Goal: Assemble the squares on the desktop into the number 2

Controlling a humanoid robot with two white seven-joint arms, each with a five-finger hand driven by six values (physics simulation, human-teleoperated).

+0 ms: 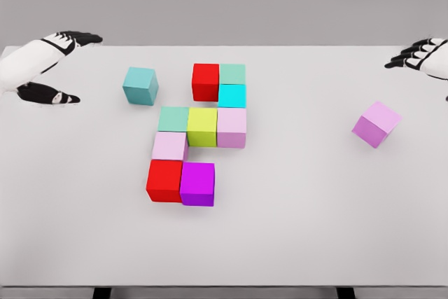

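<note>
From the head camera, the left hand [49,68] hovers at the table's [294,243] far left edge, fingers spread with thumb apart, holding nothing. Just to its right sits a lone teal cube [140,86], apart from the cluster further right: a red cube [206,81], green cube [232,73] and cyan cube [232,95] on top, then a mint cube [173,118], yellow cube [201,126] and pale pink cube [232,127], a pink cube [169,146] below, and a second red cube [164,181] touching a purple cube [197,183]. The right hand [423,57] rests at the far right edge, fingers relaxed and empty; a tilted lilac cube [376,124] lies below and to its left, well apart from the cluster.
</note>
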